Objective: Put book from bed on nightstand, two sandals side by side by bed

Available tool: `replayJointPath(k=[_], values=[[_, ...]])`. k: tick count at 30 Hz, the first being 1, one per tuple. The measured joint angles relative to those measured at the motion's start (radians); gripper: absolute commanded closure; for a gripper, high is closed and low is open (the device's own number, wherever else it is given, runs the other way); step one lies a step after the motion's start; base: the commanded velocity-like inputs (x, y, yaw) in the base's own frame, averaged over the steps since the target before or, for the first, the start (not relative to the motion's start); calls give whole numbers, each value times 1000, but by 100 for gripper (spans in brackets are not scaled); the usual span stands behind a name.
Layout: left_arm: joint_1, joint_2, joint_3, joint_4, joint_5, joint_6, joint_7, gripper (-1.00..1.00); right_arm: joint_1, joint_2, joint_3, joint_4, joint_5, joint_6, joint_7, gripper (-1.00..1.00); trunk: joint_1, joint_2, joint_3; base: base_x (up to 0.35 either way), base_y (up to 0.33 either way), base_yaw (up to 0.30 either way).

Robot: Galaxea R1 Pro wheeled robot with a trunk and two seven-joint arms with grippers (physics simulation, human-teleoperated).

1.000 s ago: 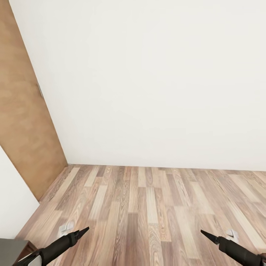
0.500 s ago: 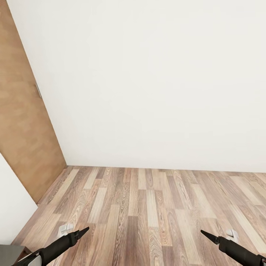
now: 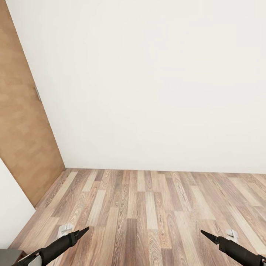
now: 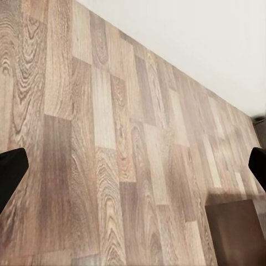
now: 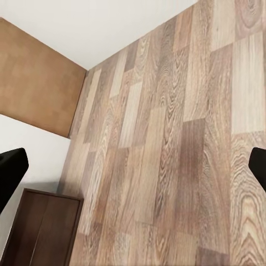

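The book, the bed and the blue sandals are out of view. I face a bare white wall (image 3: 155,85) over the bedroom's light wood-plank floor (image 3: 147,207). My left gripper (image 3: 83,231) and right gripper (image 3: 204,232) hover low over the planks at the near edge of the head view. In the left wrist view the left gripper (image 4: 133,172) has its dark fingertips (image 4: 11,169) wide apart with only floor between them. The right gripper (image 5: 133,172) is equally wide open and holds nothing.
A brown wooden door (image 3: 22,122) stands along the left, beside a white wall section (image 3: 11,207). A low dark brown wooden piece (image 5: 39,230) sits by that wall near my left side; I cannot tell which furniture it is. Its corner (image 3: 9,256) shows grey.
The whole picture has shifted: the door slid left and the wall's foot dropped slightly, so the camera has moved. Both grippers keep the same pose.
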Motion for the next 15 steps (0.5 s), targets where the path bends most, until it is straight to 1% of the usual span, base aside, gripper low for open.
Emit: replayJointPath(k=[2, 4, 15], values=[[0, 0, 0, 0, 0, 0, 0, -100, 0, 0, 0, 0, 0, 0, 0, -100, 0, 0, 0, 115, 0, -4], [0, 0, 0, 0, 0, 0, 0, -100, 0, 0, 0, 0, 0, 0, 0, -100, 0, 0, 1, 228, 0, -2], [0, 0, 0, 0, 0, 0, 0, -100, 0, 0, 0, 0, 0, 0, 2, -100, -1, 0, 1, 314, 0, 0]])
